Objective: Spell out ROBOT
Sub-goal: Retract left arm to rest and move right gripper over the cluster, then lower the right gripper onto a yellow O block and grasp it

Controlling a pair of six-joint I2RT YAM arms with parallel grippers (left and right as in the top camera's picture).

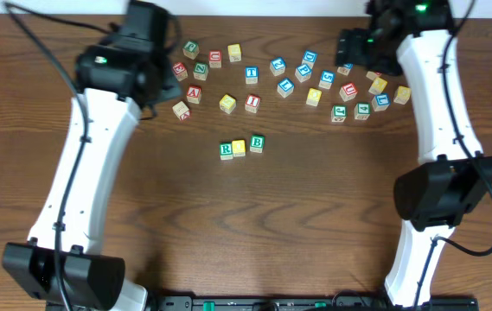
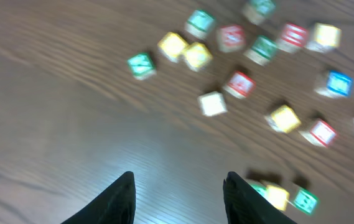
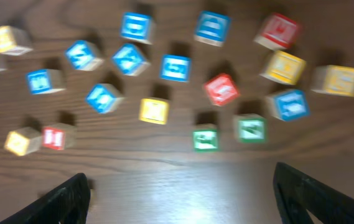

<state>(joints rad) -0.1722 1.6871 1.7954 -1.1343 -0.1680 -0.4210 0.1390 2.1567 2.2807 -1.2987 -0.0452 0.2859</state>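
Overhead: a row of 3 cubes sits just above frame centre, touching side by side. R cube (image 1: 226, 149) is on the left, yellow cube (image 1: 239, 148) in the middle, B cube (image 1: 257, 143) on the right and slightly higher in frame. That's 3 of 5 letters down.

T cube (image 1: 252, 74), blue letter, is in the scatter above the row near top centre, clear of its neighbours.

Loose yellow cubes (image 1: 227, 104): 5.
- one just above the row
- one upper centre-left (image 1: 234, 53)
- one centre-right (image 1: 314, 97)
- two at the right end of the scatter beside the right arm (image 1: 431, 95)

Their letters are too small to read.

The rest of the scatter runs along the upper band of the table (image 1: 228, 233):
- 4 green-lettered cubes (image 1: 201, 71)
- at least 5 red-lettered cubes (image 1: 194, 92)
- 6 blue-lettered cubes (image 1: 285, 86) besides the T
- one or two more partly hidden under the right wrist

Left gripper (image 2: 180, 199): fingers parted, bare table between them, nothing held. Its view is blurred. The row of 3 shows at lower right, partly behind the right-hand finger.

Right gripper (image 3: 180, 186): fingers spread wide at the lower corners of its view, nothing between them. That view is also blurred and shows 8 blue, 5 yellow, 2 green and 3 red cubes fully in frame.
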